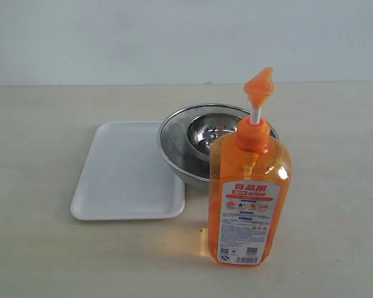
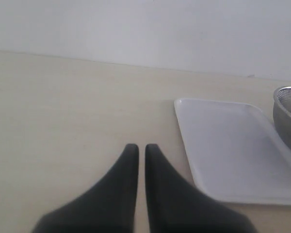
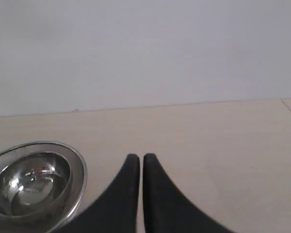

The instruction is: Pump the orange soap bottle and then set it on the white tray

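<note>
Grippers, seen in wrist views only: left gripper (image 2: 141, 145) clenched, dark fingers almost meeting, nothing between them; right gripper (image 3: 139, 156) the same. Exterior view alone shows orange soap bottle (image 1: 248, 186), upright near front edge of bench (image 1: 43, 261), apart from white tray (image 1: 127, 167). Its label (image 1: 247, 214) has red Chinese characters; small print unreadable. Nested steel bowls (image 1: 193, 133) behind bottle, beside tray. Bench pale beige; plain white wall (image 1: 112, 37) beyond far edge.

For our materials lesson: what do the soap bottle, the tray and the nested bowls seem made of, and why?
Orange soap bottle: translucent glossy plastic; light glows through it. White tray: probably matte plastic or foam; smooth, no glare. Nested bowls: shiny metal, likely steel; mirror-like reflections.
</note>
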